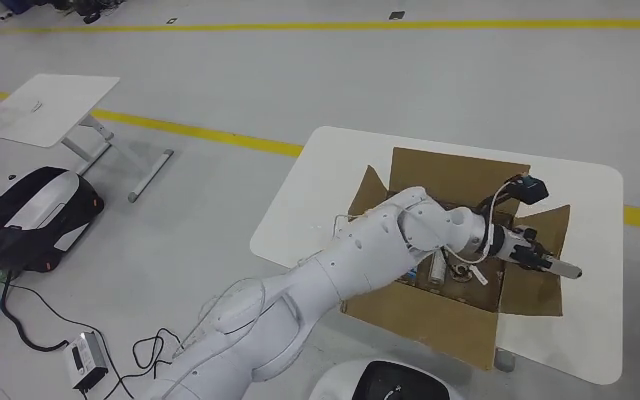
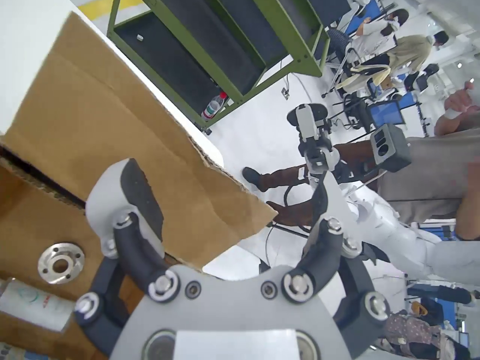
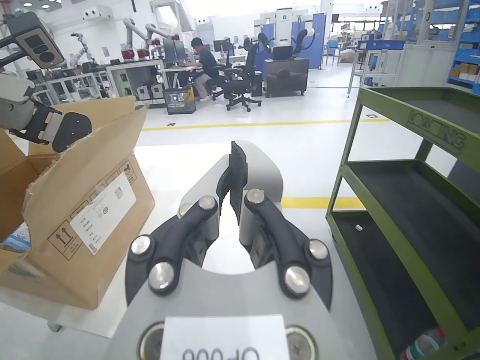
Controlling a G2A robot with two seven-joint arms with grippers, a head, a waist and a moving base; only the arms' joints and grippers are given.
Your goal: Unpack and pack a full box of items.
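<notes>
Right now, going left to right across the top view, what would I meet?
Small white side table → bare left end of the work table → open cardboard box → left gripper, over the box's right flap.

Box side: your box (image 3: pixel 112 264) carries a white sticker (image 3: pixel 103 213), its print too fine to read, and a two-arrows-up mark (image 3: pixel 64 234).
Cart rail: raised letters (image 3: pixel 437 131) on the green cart (image 3: pixel 340 189).
Gripper base: a white tag (image 3: pixel 225 337), characters upside down, behind your right gripper (image 3: pixel 234 159).
</notes>
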